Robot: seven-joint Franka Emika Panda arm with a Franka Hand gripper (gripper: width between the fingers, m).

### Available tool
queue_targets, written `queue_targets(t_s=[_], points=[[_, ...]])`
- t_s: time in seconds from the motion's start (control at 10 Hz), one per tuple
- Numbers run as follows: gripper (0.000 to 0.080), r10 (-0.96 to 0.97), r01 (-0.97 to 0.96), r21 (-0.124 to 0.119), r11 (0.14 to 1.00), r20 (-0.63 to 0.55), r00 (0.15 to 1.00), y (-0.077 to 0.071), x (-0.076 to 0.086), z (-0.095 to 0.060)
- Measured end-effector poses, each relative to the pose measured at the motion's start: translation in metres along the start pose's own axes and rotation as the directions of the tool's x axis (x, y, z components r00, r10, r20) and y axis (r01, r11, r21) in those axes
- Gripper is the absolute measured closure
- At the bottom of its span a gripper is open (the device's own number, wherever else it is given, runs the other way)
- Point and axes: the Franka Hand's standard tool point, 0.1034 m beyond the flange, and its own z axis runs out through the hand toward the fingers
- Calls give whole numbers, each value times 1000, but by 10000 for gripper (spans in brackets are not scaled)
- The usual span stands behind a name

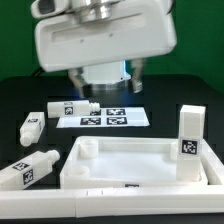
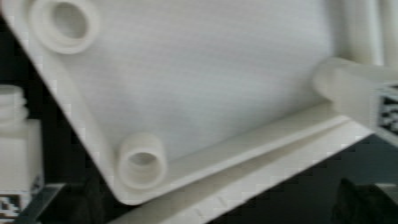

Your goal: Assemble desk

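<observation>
Desk top [image 1: 125, 158], a wide rimmed white plastic rectangle, is shown beside the marker board [image 1: 105, 120], one blocky tagged leg [image 1: 190, 140] upright on it; the gripper [image 1: 107, 82] is held spread and empty above the desk top's near edge.

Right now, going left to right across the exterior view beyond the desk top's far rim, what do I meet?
Far-left leg → lying tagged leg → marker board → upright leg, standing at the top's right end.
</observation>
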Motion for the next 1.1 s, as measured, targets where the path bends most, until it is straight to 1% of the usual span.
queue_targets(t_s=[0.1,0.2,0.3,0.4,0.6,0.7,0.8,0.9,1.0,1.1], points=[[150,-132,132,-11,991,4,991,15,4,4],[150,-164,164,-15,986,10,986,28,6,7],[150,-178,178,-15,984,10,984,24,5,7],[150,-178,178,-15,984,12,984,23,4,8],[150,-176,176,-18,984,17,984,29,5,10],[150,-174,175,-25,984,46,984,50,18,18],[150,-154,156,-37,987,57,986,74,38,30],[150,-171,173,-46,984,55,984,94,47,42],[150,-182,184,-61,981,42,982,104,48,53],[150,-176,178,-50,983,48,983,97,46,49]])
